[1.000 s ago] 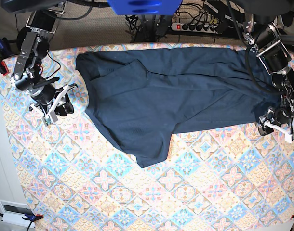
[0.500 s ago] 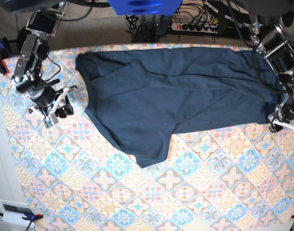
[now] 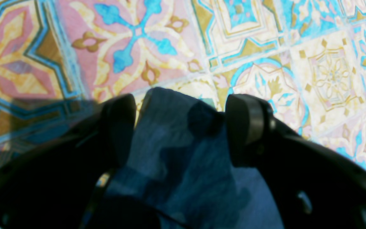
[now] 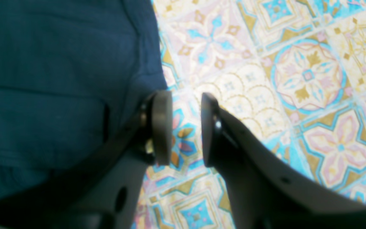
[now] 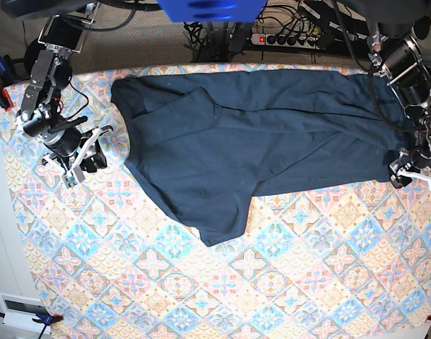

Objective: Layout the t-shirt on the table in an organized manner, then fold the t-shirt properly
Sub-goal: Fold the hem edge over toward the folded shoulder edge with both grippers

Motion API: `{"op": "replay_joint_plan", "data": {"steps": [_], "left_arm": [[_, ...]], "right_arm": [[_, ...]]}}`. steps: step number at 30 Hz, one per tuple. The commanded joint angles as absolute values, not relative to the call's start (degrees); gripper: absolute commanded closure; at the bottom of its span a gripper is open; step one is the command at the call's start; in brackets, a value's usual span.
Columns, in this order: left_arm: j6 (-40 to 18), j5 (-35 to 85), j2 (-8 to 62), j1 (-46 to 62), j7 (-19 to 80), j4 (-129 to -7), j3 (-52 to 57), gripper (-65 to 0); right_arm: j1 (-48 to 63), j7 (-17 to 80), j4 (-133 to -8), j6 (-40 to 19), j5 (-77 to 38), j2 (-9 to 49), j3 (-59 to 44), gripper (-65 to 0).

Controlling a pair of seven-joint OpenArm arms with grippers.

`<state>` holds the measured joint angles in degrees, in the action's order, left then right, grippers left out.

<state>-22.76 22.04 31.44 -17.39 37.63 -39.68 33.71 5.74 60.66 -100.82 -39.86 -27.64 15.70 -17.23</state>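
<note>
The dark navy t-shirt (image 5: 258, 134) lies spread across the far half of the patterned table (image 5: 272, 282), with one flap hanging toward the middle. My left gripper (image 5: 408, 173) is at the shirt's right lower corner. In the left wrist view the left gripper (image 3: 181, 127) is open, and the shirt's corner (image 3: 176, 152) lies loose between its fingers. My right gripper (image 5: 85, 157) hovers above the table left of the shirt. In the right wrist view the right gripper (image 4: 186, 127) is slightly open and empty, with the shirt's edge (image 4: 43, 79) just beside it.
A power strip with cables (image 5: 286, 37) lies beyond the table's far edge. A white device (image 5: 21, 311) sits off the near left corner. A clamp (image 5: 0, 78) holds the cloth at the left edge. A blue object (image 5: 208, 8) overhangs the top.
My left gripper moved right and slightly back, and the shirt stayed as it was. My right gripper stayed in place.
</note>
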Motion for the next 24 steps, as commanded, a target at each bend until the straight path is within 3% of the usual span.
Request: {"op": "replay_joint_plan", "data": {"steps": [1,3,8,14,24], "left_arm": [[-22.90,22.37,31.78,-18.15,38.81,-40.04,32.75,-42.2],[-22.99,22.55,31.34,-18.15,39.08,-40.92,30.29,-34.8],[-22.90,22.64,29.23,-17.71,39.87,-46.64,25.27,0.0],[-22.90,22.73,27.74,-17.71,43.65,-52.62,25.89,0.0],[-22.81,22.73,26.77,-18.15,45.93,-56.13,25.98,0.0]], "right_arm": [[5.05,59.38,-101.76,-40.00,-28.53,16.57,-17.45,-15.0],[5.05,59.38,-101.67,-40.00,-28.53,16.57,-17.27,-15.3],[4.79,58.86,-101.58,-40.00,-27.91,16.57,-12.09,-15.3],[-5.93,58.86,-100.79,-40.00,-16.75,16.57,-6.20,-15.4],[-15.16,50.33,-82.24,-40.00,-5.67,16.57,4.70,-15.4]]}}
